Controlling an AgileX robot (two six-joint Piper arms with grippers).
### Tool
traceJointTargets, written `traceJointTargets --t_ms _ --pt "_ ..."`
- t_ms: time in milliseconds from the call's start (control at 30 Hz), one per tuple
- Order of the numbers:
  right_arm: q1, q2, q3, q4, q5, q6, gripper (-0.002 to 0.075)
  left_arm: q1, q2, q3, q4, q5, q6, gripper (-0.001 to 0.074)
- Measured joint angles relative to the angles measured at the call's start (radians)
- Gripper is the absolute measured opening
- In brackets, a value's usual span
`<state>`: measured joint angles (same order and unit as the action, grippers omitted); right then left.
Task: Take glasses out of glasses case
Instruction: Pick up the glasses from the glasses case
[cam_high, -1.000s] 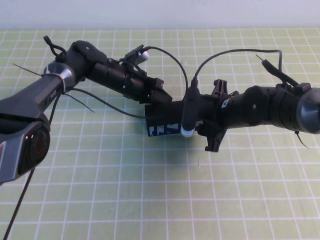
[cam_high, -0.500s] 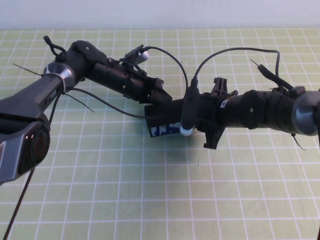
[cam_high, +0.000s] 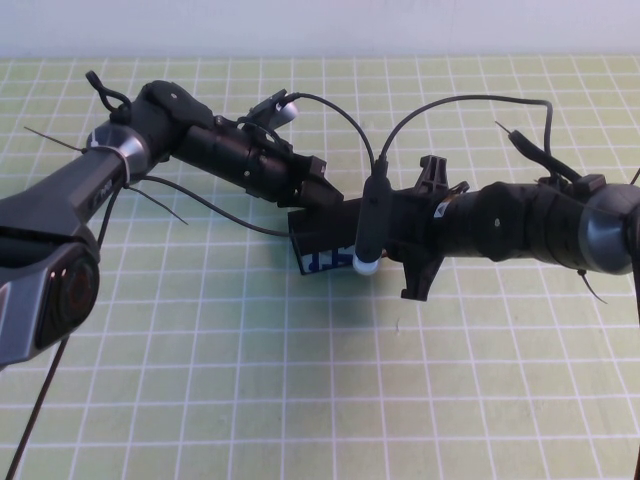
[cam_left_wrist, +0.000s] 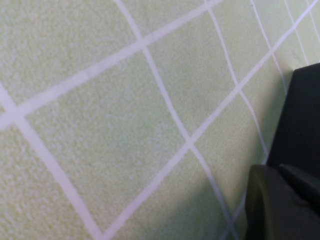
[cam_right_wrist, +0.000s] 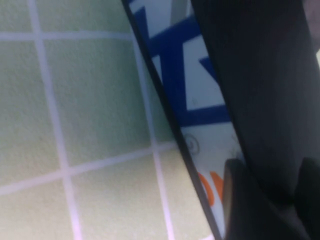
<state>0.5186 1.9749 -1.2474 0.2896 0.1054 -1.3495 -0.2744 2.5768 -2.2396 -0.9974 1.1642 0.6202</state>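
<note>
The black glasses case (cam_high: 322, 228) lies at the middle of the green grid mat, its white strip with blue print (cam_high: 328, 260) facing me. My left gripper (cam_high: 322, 190) is at the case's back left corner, touching or nearly touching it. My right gripper (cam_high: 392, 240) is at the case's right end, against the lid. The right wrist view shows the white strip (cam_right_wrist: 197, 100) with blue and orange print and the black lid (cam_right_wrist: 260, 70) very close up. The left wrist view shows a black side of the case (cam_left_wrist: 302, 115). The glasses are hidden.
The green grid mat (cam_high: 300, 380) covers the table. Black cables (cam_high: 340, 110) loop above both wrists over the case. The mat's far edge (cam_high: 320, 58) meets a pale wall.
My right arm has shifted a little to the left, closer onto the case. The left arm has not moved, but the case has turned slightly.
</note>
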Motion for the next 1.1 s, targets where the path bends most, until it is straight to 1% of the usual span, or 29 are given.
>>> traceJointTargets --t_ms 133,400,500,700,933,1100 --pt "0.008 -0.006 0.000 0.000 0.006 0.000 0.0182 0.000 0.000 0.000 0.002 0.011 0.000 -0.0002" --pt "0.010 -0.007 0.000 0.000 0.006 0.000 0.0175 0.002 0.000 0.000 0.004 0.013 -0.002 -0.0002" --pt "0.010 -0.008 0.000 0.000 0.006 0.000 0.0150 0.002 0.000 0.000 0.006 0.013 -0.002 -0.0002" --pt "0.010 -0.025 0.000 -0.003 -0.007 0.000 0.0066 0.003 0.000 0.000 0.008 0.007 -0.004 -0.0002" --pt "0.010 -0.032 0.000 -0.007 -0.018 -0.008 0.0022 0.003 0.000 0.000 0.008 0.003 0.004 -0.0003" --pt "0.011 -0.037 0.000 -0.007 -0.025 -0.008 0.0011 0.013 -0.002 -0.042 0.028 0.018 0.014 -0.0002"
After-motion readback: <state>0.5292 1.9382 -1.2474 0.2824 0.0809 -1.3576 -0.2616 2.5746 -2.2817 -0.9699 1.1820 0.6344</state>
